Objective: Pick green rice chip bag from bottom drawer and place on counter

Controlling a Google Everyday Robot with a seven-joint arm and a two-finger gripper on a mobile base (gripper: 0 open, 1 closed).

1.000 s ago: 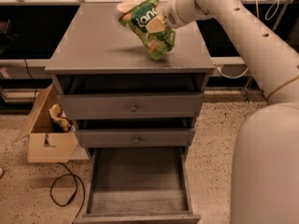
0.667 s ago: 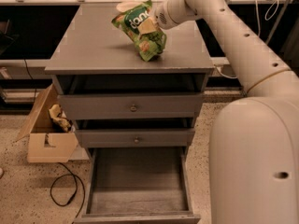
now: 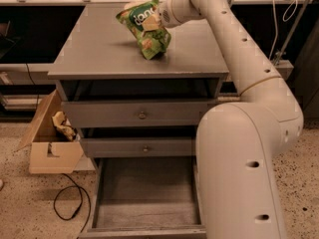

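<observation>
Speckled flooring (image 3: 25, 208) with a looped black cable (image 3: 67, 205) lies nearest, beside the bottom drawer (image 3: 144, 198), pulled open with its grey floor bare, and a cardboard box (image 3: 52, 156) holding crumpled yellowish paper (image 3: 63, 126). Farther back, on the counter (image 3: 94, 49), the green rice chip bag (image 3: 149, 41) stands tilted, its lower end at the surface. The gripper (image 3: 152, 23) is opening at the bag's upper part, beside white lettering on a dark green round logo, too creased to read.
</observation>
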